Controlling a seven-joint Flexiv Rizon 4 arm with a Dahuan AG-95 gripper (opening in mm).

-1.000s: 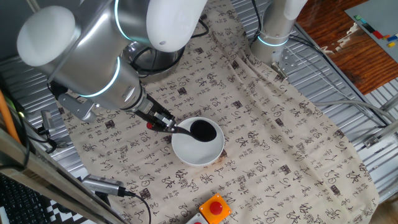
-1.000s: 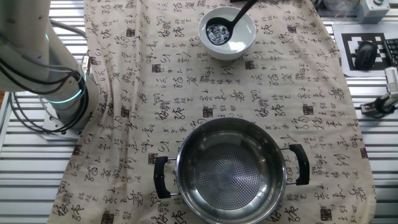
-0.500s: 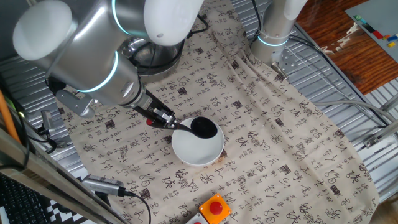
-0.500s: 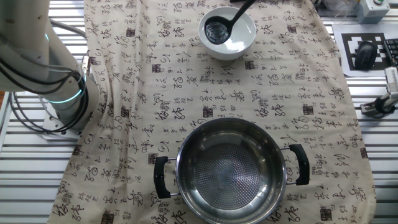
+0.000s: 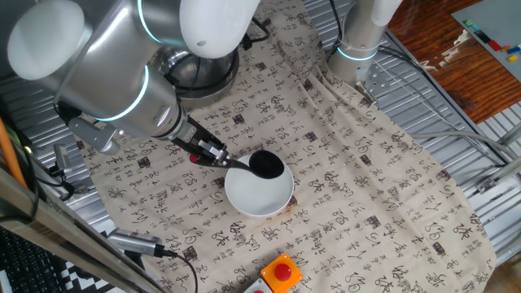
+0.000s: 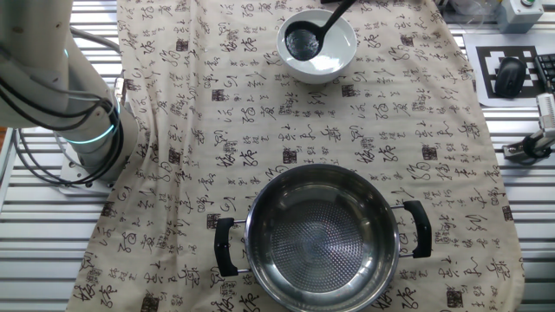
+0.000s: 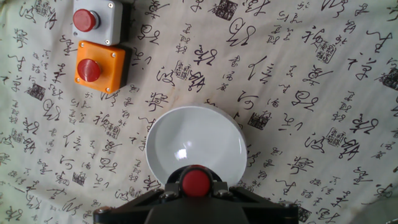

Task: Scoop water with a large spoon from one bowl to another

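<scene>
The large spoon (image 5: 262,165) is a black ladle. Its scoop hangs over the far part of the white bowl (image 5: 260,195), at about rim height. In the other fixed view the scoop (image 6: 302,40) holds water that glints, inside the bowl's (image 6: 334,54) outline. My gripper (image 5: 208,155) is shut on the ladle's handle near its red tip (image 7: 196,182). In the hand view the bowl (image 7: 196,140) lies just past my gripper (image 7: 196,188), and the scoop is hidden. The steel pot (image 6: 323,236) with two black handles stands apart, partly hidden behind my arm (image 5: 199,73).
A cloth printed with characters (image 6: 217,130) covers the table. An orange button box (image 7: 99,65) and a grey one (image 7: 96,18) lie near the bowl. Another arm's base (image 5: 358,41) stands at the cloth's far edge. A mouse (image 6: 512,76) lies off the cloth.
The ladle's scoop has risen a little and shifted toward the bowl's rim on the pot's side. My arm has moved the same way. Bowl and pot are where they were.
</scene>
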